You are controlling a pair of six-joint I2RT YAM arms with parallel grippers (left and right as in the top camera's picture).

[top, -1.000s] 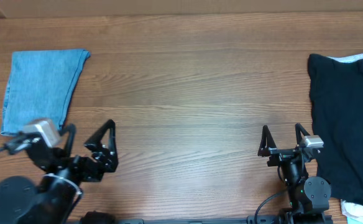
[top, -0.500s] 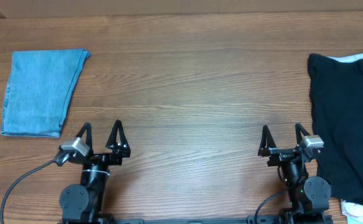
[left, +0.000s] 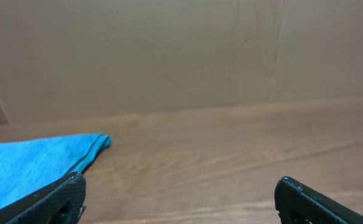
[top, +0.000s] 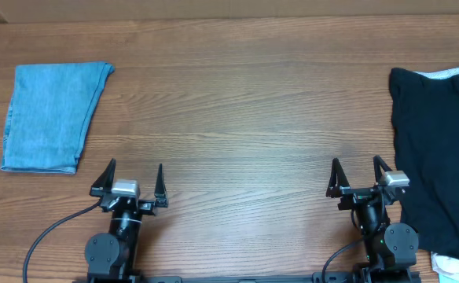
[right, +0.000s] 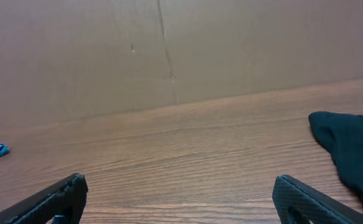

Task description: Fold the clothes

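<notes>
Two grippers gape empty at the near edge, left gripper (top: 134, 174) and right gripper (top: 357, 169); folded jeans (top: 53, 116) lie flat in the far left corner. Black garment (top: 438, 149) sprawls along the right edge.

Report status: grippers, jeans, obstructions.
Left gripper open, empty. Right gripper open, empty. Jeans folded, flat, far left. Black garment at right, apart from both.

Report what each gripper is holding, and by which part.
Nothing is held. The left gripper and the right gripper both stand open and empty. The folded jeans lie untouched on the table's far left, apart from both.
</notes>
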